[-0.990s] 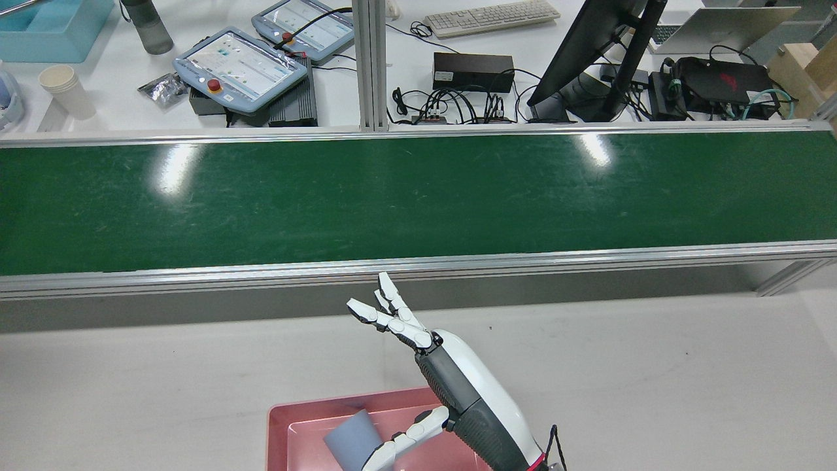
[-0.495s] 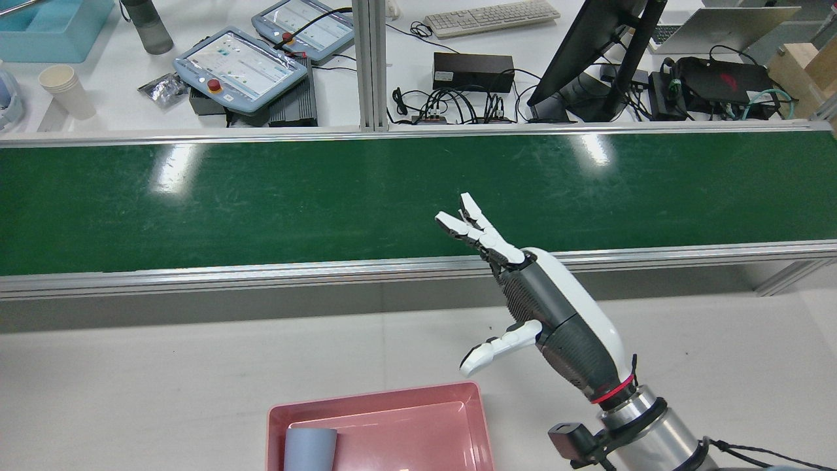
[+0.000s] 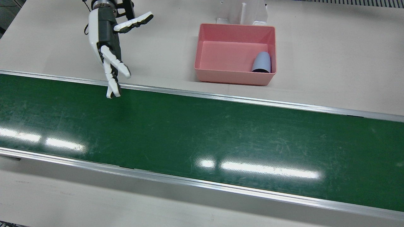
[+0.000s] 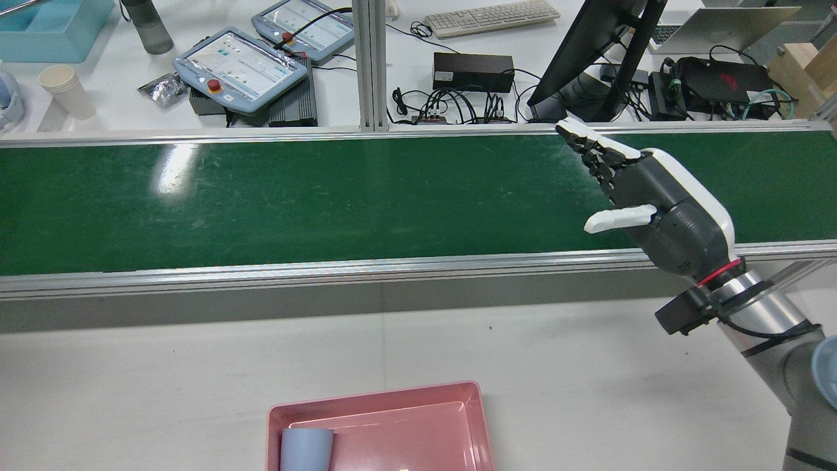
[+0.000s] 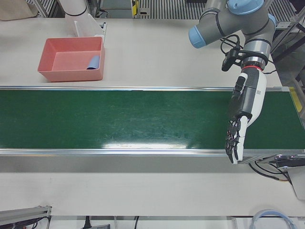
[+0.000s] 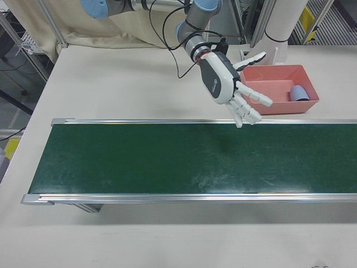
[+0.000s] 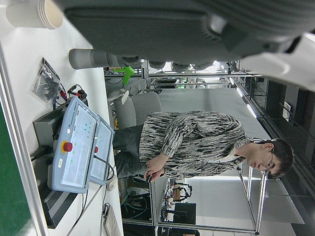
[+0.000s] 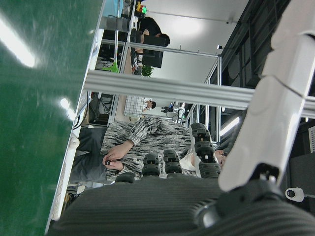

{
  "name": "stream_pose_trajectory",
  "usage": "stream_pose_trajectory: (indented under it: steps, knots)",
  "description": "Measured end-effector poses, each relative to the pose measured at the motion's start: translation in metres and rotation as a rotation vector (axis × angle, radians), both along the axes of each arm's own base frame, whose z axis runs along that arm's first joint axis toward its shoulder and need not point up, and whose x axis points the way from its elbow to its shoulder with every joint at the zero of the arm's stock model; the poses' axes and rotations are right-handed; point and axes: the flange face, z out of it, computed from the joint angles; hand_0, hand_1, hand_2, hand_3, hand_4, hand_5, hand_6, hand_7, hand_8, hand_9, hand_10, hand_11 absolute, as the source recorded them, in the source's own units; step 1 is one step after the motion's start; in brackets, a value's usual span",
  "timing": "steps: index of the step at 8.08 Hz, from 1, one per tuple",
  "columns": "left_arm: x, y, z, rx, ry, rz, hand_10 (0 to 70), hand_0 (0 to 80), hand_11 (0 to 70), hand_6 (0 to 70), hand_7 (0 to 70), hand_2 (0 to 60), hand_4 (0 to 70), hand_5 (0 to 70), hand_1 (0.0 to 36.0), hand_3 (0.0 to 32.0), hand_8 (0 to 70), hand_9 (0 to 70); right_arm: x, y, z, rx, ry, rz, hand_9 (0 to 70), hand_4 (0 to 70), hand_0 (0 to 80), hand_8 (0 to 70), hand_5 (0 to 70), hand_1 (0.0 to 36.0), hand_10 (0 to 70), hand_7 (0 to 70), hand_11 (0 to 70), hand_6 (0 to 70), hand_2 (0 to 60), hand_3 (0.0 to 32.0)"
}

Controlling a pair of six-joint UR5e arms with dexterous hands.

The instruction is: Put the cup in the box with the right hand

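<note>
My right robot hand hangs empty, fingers spread, over the belt's near edge, well apart from the box. The cup lies inside it, tipped against the wall; placement looks done.

Grey-blue cup, apparently on its side, in pink box corner.

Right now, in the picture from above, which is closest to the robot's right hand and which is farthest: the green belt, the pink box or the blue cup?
From the right hand in the front view:
1. Green belt: its edge is right under the fingertips.
2. Pink box: on the table, toward the view's right.
3. Blue cup: inside the box, at the end away from the hand.
</note>
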Motion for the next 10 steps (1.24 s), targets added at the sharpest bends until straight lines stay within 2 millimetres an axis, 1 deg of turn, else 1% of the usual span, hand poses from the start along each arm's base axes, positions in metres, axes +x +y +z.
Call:
stream_pose_trajectory:
  steps: [1,2,3,4,5,6,7,8,9,10]
  knots:
    - [0.0,0.0,0.0,0.0,0.0,0.0,0.0,0.0,0.0,0.0,0.0,0.0,0.0,0.0,0.0,0.0,0.0,0.0,0.038,-0.028,0.024,-0.04,0.016,0.02,10.1,0.0,52.3,5.8,6.2,16.0,0.0,14.1,0.3,5.1,0.0,0.0]
    - [0.0,0.0,0.0,0.0,0.0,0.0,0.0,0.0,0.0,0.0,0.0,0.0,0.0,0.0,0.0,0.0,0.0,0.0,0.084,-0.052,0.051,-0.083,0.041,0.043,10.5,0.0,52.0,6.2,6.3,15.6,0.0,14.3,0.5,5.1,0.0,0.0]
    - [0.0,0.0,0.0,0.0,0.0,0.0,0.0,0.0,0.0,0.0,0.0,0.0,0.0,0.0,0.0,0.0,0.0,0.0,0.133,-0.068,0.081,-0.122,0.065,0.074,11.0,0.0,50.9,6.6,6.2,14.5,0.0,13.4,1.5,5.0,0.0,0.0]
    - [0.0,0.0,0.0,0.0,0.0,0.0,0.0,0.0,0.0,0.0,0.0,0.0,0.0,0.0,0.0,0.0,0.0,0.0,0.181,-0.08,0.115,-0.141,0.071,0.108,12.2,0.0,50.0,7.2,6.1,13.7,0.4,15.5,2.5,5.4,0.0,0.0]
    - [0.0,0.0,0.0,0.0,0.0,0.0,0.0,0.0,0.0,0.0,0.0,0.0,0.0,0.0,0.0,0.0,0.0,0.0,0.228,-0.087,0.158,-0.153,0.054,0.139,14.4,0.0,49.6,7.9,6.0,13.4,0.7,22.5,2.9,6.7,0.0,0.0]
    - [0.0,0.0,0.0,0.0,0.0,0.0,0.0,0.0,0.0,0.0,0.0,0.0,0.0,0.0,0.0,0.0,0.0,0.0,0.27,-0.082,0.2,-0.171,0.044,0.18,15.0,0.0,48.8,8.0,5.7,12.4,0.9,23.9,3.1,6.9,0.0,0.0]
    - [0.0,0.0,0.0,0.0,0.0,0.0,0.0,0.0,0.0,0.0,0.0,0.0,0.0,0.0,0.0,0.0,0.0,0.0,0.307,-0.071,0.235,-0.184,0.038,0.229,16.0,0.0,48.0,8.5,5.4,11.3,1.4,25.6,3.7,7.2,0.0,0.0]
    - [0.0,0.0,0.0,-0.001,0.0,0.0,0.0,0.0,0.0,0.0,0.0,0.0,0.0,0.0,0.0,0.0,0.0,0.0,0.33,-0.059,0.26,-0.199,0.033,0.262,16.2,0.0,46.6,9.2,4.9,8.9,1.9,24.3,4.1,6.9,0.0,0.0]
    - [0.0,0.0,0.001,-0.001,0.0,0.0,0.0,0.0,0.0,0.0,0.0,0.0,0.0,0.0,0.0,0.0,0.0,0.0,0.341,-0.051,0.274,-0.211,0.03,0.278,16.1,0.0,46.7,9.5,4.8,8.9,1.4,24.3,3.3,6.9,0.0,0.0]
    - [0.0,0.001,0.001,-0.001,0.0,0.0,0.0,0.0,0.0,0.0,0.0,0.0,0.0,0.0,0.0,0.0,0.0,0.0,0.346,-0.047,0.28,-0.219,0.03,0.283,17.1,0.0,47.7,10.3,4.8,9.5,0.8,27.9,2.3,7.6,0.0,0.0]
